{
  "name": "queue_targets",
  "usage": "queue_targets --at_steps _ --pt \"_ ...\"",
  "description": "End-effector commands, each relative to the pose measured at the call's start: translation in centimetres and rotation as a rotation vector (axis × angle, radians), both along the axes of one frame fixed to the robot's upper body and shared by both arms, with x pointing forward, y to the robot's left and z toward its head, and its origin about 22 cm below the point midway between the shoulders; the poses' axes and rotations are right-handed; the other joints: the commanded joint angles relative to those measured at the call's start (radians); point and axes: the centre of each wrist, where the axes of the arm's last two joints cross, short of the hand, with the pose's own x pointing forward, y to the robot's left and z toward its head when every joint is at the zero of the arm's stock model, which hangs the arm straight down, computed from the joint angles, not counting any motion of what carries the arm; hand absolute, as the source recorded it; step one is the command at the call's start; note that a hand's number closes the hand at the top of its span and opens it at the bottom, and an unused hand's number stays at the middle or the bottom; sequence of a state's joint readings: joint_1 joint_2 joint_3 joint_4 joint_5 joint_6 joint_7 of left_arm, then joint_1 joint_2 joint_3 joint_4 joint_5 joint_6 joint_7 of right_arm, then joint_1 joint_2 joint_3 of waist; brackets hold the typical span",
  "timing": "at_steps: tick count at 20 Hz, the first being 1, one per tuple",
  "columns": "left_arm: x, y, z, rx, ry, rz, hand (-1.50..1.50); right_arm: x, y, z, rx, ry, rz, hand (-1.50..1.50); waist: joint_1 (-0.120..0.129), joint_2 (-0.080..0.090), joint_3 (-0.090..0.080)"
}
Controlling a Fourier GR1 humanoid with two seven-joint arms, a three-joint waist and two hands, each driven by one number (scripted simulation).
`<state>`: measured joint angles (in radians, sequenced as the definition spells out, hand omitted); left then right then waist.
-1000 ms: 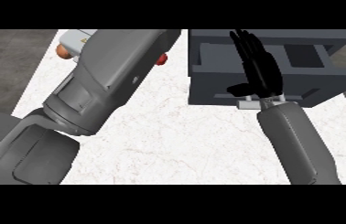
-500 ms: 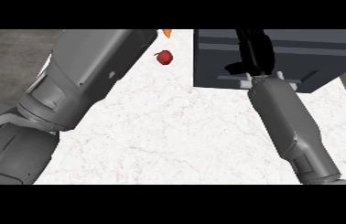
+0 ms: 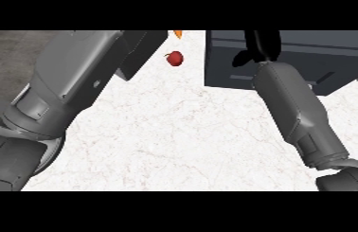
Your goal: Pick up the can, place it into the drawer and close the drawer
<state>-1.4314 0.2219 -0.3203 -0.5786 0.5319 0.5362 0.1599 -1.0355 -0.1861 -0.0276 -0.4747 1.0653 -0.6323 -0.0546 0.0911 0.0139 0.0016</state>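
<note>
Dark grey box-shaped drawer unit (image 3: 308, 60): sitting at the upper right of the white marbled counter (image 3: 182, 136). Right hand (image 3: 260, 49), black, on a grey forearm: lying over the drawer unit's top, thumb sticking out to the left; fingers running past the upper edge, so whether they are spread or curled cannot be told. Left hand: showing nowhere; only its broad grey forearm (image 3: 77, 79) is crossing the left side. Small red round fruit (image 3: 174, 58): lying on the counter between forearm and drawer unit. Orange tip (image 3: 179, 33): peeking in above it. Can: not visible.

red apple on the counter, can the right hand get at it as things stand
Probably yes: the right hand is over the dark drawer unit, and bare white counter lies between it and the red apple.
</note>
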Motion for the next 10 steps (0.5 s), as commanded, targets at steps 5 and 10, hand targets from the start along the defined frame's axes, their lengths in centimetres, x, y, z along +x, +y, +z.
queue_targets --at_steps 5,10 --pt "-0.5 2.0 -0.3 -0.002 -0.004 -0.010 -1.50 1.8 0.7 4.1 0.036 -0.060 0.008 -1.50 0.019 0.007 0.000" --pt "-0.9 3.4 -1.3 -0.011 0.022 -0.014 -1.50 2.2 1.4 5.9 0.149 -0.088 0.063 -1.50 0.032 0.001 0.001"
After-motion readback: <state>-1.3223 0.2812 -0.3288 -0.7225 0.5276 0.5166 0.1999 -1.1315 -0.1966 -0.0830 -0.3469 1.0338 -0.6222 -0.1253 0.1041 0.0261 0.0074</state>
